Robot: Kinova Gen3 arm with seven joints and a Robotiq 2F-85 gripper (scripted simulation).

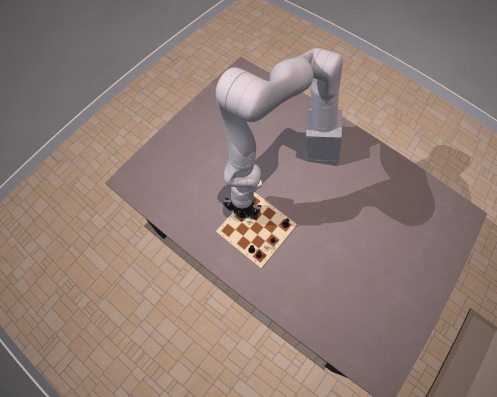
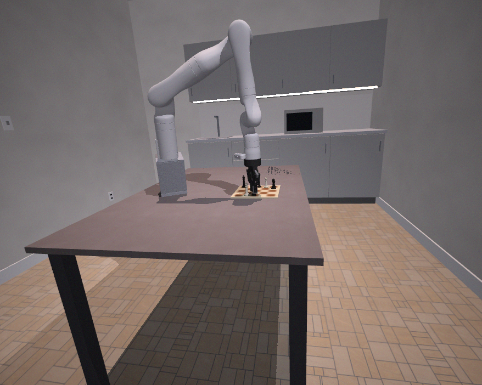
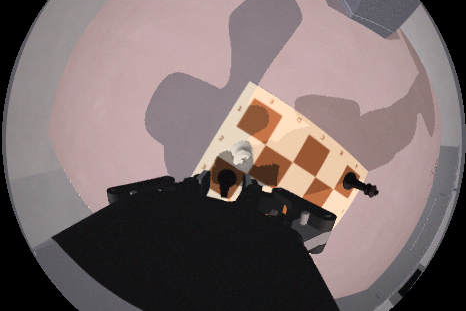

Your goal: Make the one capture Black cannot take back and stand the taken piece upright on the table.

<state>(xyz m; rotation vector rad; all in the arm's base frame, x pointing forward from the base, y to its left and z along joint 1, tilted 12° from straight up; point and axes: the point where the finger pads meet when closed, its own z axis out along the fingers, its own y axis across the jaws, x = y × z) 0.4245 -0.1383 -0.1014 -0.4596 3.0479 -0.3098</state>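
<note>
A small chessboard (image 1: 256,229) lies on the brown table. My gripper (image 1: 241,212) is low over the middle of the board's upper-left edge. In the wrist view its fingers stand partly open on either side of a black piece (image 3: 225,179), which stands upright on its square. I cannot see them pressing on it. A white piece (image 1: 248,221) stands on the square beside it, also seen in the wrist view (image 3: 241,155). A black piece (image 1: 286,222) stands at the right corner. A white piece (image 1: 265,246) stands among three black pieces (image 1: 258,255) at the near corner.
The arm's grey base block (image 1: 324,143) stands at the far side of the table. The board lies close to the table's front edge. A kitchen counter (image 2: 286,161) runs behind the table.
</note>
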